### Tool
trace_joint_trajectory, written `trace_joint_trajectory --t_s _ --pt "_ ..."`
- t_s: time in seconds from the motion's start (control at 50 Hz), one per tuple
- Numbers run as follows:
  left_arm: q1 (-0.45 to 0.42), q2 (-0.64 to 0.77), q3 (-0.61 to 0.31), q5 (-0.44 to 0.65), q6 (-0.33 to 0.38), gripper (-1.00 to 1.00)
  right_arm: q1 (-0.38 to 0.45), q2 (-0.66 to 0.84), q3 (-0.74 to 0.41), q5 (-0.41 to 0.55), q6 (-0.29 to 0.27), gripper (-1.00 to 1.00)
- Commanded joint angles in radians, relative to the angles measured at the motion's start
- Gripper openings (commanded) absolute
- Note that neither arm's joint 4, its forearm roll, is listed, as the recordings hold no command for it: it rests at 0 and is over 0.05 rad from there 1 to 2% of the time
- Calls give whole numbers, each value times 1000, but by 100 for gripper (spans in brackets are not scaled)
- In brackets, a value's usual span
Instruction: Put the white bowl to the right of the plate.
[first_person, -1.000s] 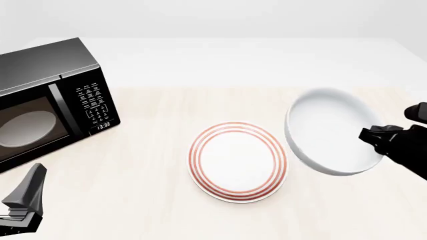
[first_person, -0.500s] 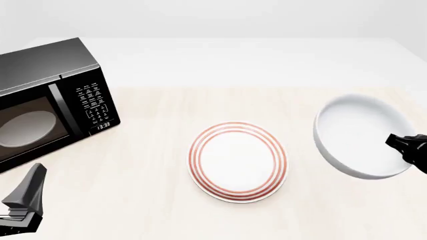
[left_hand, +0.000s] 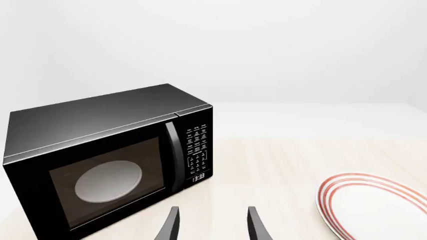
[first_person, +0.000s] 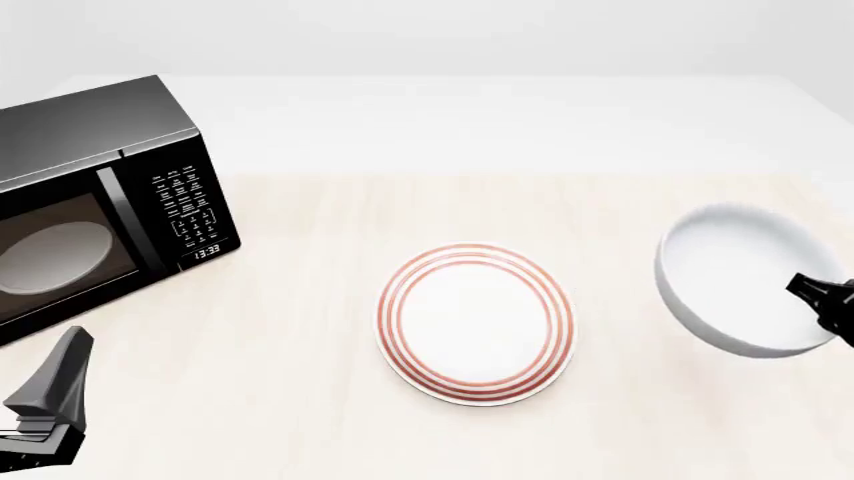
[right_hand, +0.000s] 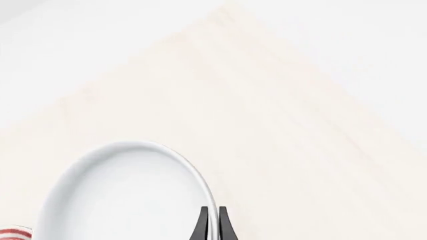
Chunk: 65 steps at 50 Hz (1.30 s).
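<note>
The plate (first_person: 475, 324), flat and white with red rings, lies at the table's middle; it also shows in the left wrist view (left_hand: 373, 205). To its right, with a clear gap between them, is the plain white bowl (first_person: 741, 280). My right gripper (first_person: 814, 292) reaches in from the right edge and is shut on the bowl's near-right rim. The right wrist view shows its fingers (right_hand: 204, 220) pinching the rim of the bowl (right_hand: 127, 195). I cannot tell whether the bowl touches the table. My left gripper (left_hand: 212, 225) stands open and empty at the front left (first_person: 54, 385).
A black microwave (first_person: 94, 200) stands at the left with its door shut and a pale oval disc behind the glass. It fills much of the left wrist view (left_hand: 107, 160). The light wooden table (first_person: 427, 210) stretches back to a white surface.
The bowl and my right gripper have moved rightward away from the plate and sunk lower, and the bowl's tilt has lessened. The left arm has stayed still.
</note>
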Motion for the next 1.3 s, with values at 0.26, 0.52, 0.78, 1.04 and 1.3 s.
trace_joint_trajectory --t_s 0.26,0.52,0.78,1.04,1.3 --pt "0 0 0 0 0 100 -16 210 -73 -88 -5 -100" --pt "0 0 0 0 0 100 3 299 -71 -142 1 -100" --pt "0 0 0 0 0 100 27 369 -74 -187 13 -100" --pt "0 0 0 0 0 100 28 375 -73 -191 15 -100" --pt "0 0 0 0 0 100 28 371 -78 -182 10 -100"
